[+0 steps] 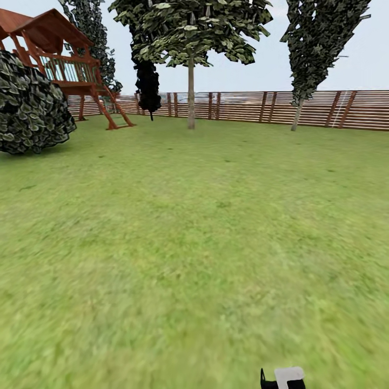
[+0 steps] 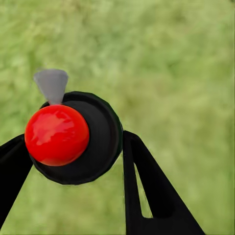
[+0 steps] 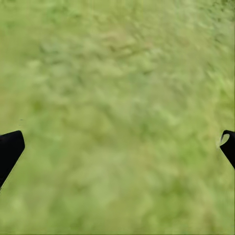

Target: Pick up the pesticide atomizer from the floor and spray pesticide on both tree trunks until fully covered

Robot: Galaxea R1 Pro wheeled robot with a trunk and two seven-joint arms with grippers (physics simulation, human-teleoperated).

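My left gripper [image 2: 73, 152] is shut on the pesticide atomizer [image 2: 56, 134]. In the left wrist view it shows a glossy red ball on a round black body, with a small grey nozzle [image 2: 51, 84] pointing away. A black finger [image 2: 147, 191] presses each side of it above the blurry green grass floor [image 2: 176, 73]. My right gripper [image 3: 117, 147] hangs open over grass, its black fingertips [image 3: 10, 149] far apart and nothing between them. A black and white tip of it [image 1: 283, 379] pokes in at the head view's bottom edge. The task's two trees and their trunks are in the head view.
Wide lawn [image 1: 194, 232] runs to a brown slat fence [image 1: 324, 108]. A wooden playset [image 1: 59, 59] and a dark round bush [image 1: 29, 105] stand far left. A leafy tree on a thin grey trunk [image 1: 190, 92] and dark narrow trees [image 1: 319, 48] line the fence.
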